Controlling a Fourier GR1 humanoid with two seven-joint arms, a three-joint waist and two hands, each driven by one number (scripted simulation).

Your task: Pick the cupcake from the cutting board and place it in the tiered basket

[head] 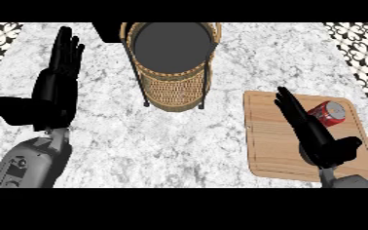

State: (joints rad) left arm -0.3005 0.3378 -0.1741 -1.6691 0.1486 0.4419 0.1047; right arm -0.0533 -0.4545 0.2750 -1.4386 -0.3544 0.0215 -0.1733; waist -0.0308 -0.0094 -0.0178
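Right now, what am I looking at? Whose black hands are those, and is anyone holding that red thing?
You are looking down from a robot's head, as if through its eyes, at a kitchen counter. The black hands are the robot's own. Its left hand rests open at the left, fingers up. Its right hand is open over a wooden cutting board, right beside the red thing, which has a silvery end. Neither hand holds anything. At the top stands a woven tiered basket, where the cupcake should go.

Tan cutting board (269,148), grey-marbled counter (179,146)
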